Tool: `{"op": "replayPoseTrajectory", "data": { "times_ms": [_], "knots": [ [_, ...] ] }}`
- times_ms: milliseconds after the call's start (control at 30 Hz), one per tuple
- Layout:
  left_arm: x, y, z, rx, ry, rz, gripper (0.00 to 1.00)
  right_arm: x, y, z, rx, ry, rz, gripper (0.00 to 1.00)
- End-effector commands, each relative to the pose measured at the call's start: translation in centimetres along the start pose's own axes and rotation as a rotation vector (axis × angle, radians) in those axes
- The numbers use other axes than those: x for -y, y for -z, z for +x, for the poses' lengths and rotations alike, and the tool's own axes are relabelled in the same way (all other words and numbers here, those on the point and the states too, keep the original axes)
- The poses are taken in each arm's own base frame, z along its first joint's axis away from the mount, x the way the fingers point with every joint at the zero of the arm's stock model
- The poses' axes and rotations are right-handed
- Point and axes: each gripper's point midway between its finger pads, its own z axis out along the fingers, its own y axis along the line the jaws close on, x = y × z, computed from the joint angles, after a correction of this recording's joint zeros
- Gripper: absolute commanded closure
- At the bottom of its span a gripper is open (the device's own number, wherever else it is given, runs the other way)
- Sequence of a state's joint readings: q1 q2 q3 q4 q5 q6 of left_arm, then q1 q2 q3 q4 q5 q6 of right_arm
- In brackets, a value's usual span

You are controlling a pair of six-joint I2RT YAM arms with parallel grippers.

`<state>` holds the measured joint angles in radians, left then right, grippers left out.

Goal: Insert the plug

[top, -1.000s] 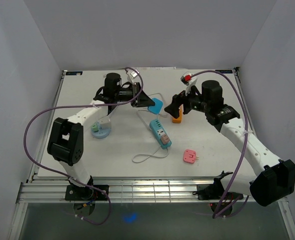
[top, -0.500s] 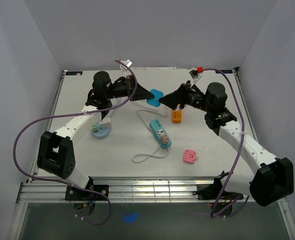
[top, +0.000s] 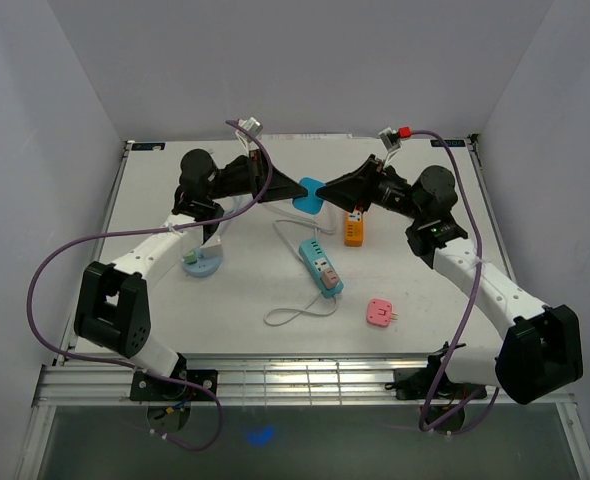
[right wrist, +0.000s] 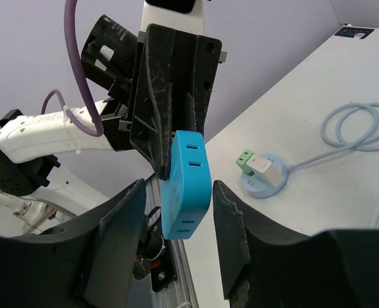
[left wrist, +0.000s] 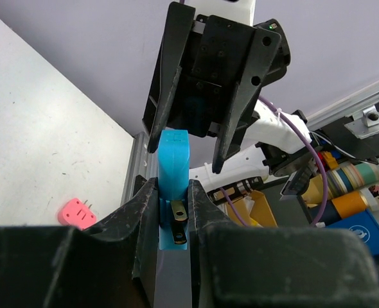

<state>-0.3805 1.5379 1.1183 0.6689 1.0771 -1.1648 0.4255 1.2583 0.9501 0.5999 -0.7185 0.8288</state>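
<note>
A light blue plug (top: 311, 194) hangs in the air above the far middle of the table. My left gripper (top: 297, 190) is shut on its pronged end; two metal prongs show between the fingers in the left wrist view, where the blue plug (left wrist: 175, 160) stands up out of the left gripper (left wrist: 173, 187). My right gripper (top: 326, 189) faces it from the right, with its jaws on either side of the plug's free end. In the right wrist view a gap shows on each side between the blue plug (right wrist: 187, 186) and the right gripper (right wrist: 178, 187), which is open.
On the table lie a blue power strip (top: 320, 265) with its white cable, an orange plug (top: 354, 231), a pink plug (top: 379, 313), and a round blue socket (top: 201, 262) holding a green-and-white plug (right wrist: 257, 164). White walls close in the table.
The left gripper lifted the blue plug up. The right gripper swung left to it and its jaws have narrowed around the plug's free end.
</note>
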Motion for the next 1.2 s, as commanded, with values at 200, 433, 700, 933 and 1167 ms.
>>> {"op": "replayPoseTrajectory", "data": {
  "times_ms": [200, 433, 700, 933, 1167],
  "knots": [
    [2.7, 0.2, -0.3, 0.011, -0.082, 0.058, 1.0, -1.0, -1.0, 0.3, -0.001, -0.006, -0.077, 0.52],
    [2.8, 0.2, -0.2, 0.018, -0.102, 0.059, 1.0, -0.9, -1.5, 0.7, -0.012, -0.018, -0.081, 0.62],
    [2.8, 0.1, 0.1, 0.007, -0.102, 0.06, 0.75, -1.2, -1.5, 0.8, -0.007, -0.018, -0.087, 0.92],
    [2.1, 2.2, -1.4, 0.057, -0.103, -0.008, 0.02, -1.6, -0.9, 1.0, -0.008, -0.019, -0.087, 0.92],
    [1.3, 6.5, -4.5, 0.147, -0.105, -0.1, 0.02, 0.2, -0.9, 2.1, -0.069, -0.015, -0.007, 0.92]
  ]
}}
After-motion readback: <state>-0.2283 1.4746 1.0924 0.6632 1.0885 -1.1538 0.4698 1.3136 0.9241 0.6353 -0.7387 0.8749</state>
